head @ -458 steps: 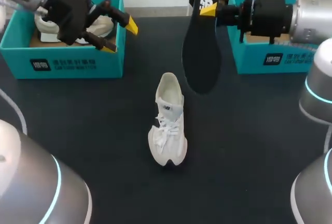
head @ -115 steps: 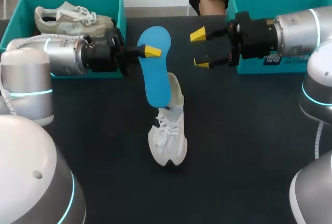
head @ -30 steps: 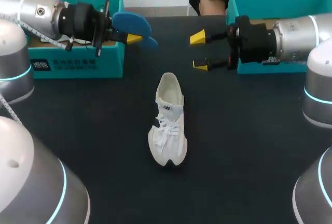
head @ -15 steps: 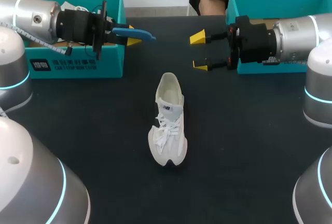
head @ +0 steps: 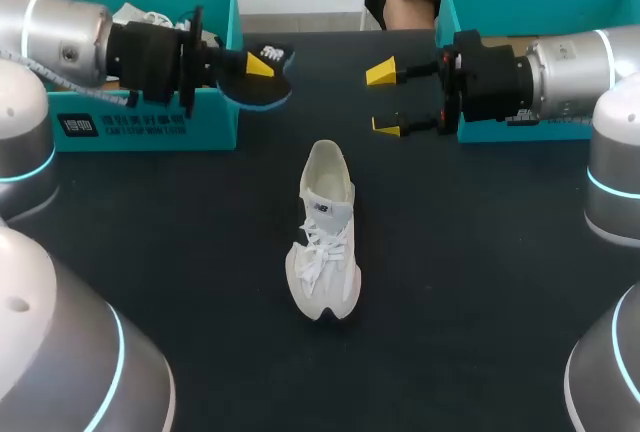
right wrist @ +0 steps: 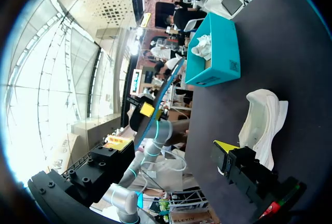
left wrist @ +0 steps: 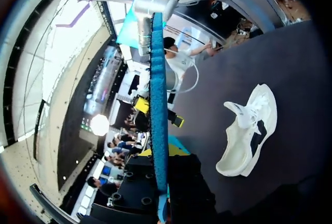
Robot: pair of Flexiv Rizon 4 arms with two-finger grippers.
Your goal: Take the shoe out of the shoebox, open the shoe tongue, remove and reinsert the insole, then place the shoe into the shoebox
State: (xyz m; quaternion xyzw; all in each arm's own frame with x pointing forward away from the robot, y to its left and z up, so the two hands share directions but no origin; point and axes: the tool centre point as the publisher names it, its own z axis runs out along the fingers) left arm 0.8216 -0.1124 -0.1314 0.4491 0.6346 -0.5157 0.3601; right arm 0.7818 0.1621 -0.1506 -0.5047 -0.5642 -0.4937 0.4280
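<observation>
The white shoe (head: pixel 322 232) lies on its sole in the middle of the dark table, heel towards the back; it also shows in the left wrist view (left wrist: pixel 246 130) and the right wrist view (right wrist: pixel 264 125). My left gripper (head: pixel 255 67) is shut on the insole (head: pixel 250 90) above the corner of the left teal shoebox (head: pixel 150 122). The insole's black face with a blue edge is turned to the head camera. From the left wrist the insole (left wrist: pixel 158 105) is edge-on, sticking out ahead of the fingers. My right gripper (head: pixel 385 99) hovers open and empty at the back right, beside the right shoebox (head: pixel 480 12).
Another shoe (head: pixel 140 14) lies inside the left shoebox. The right shoebox stands at the back right corner behind my right arm. The two arms' grippers face each other across the back of the table, above and behind the shoe's heel.
My left wrist has turned the insole: first blue side up, then edge-on, now black face showing. The right arm has moved; the shoe has not.
</observation>
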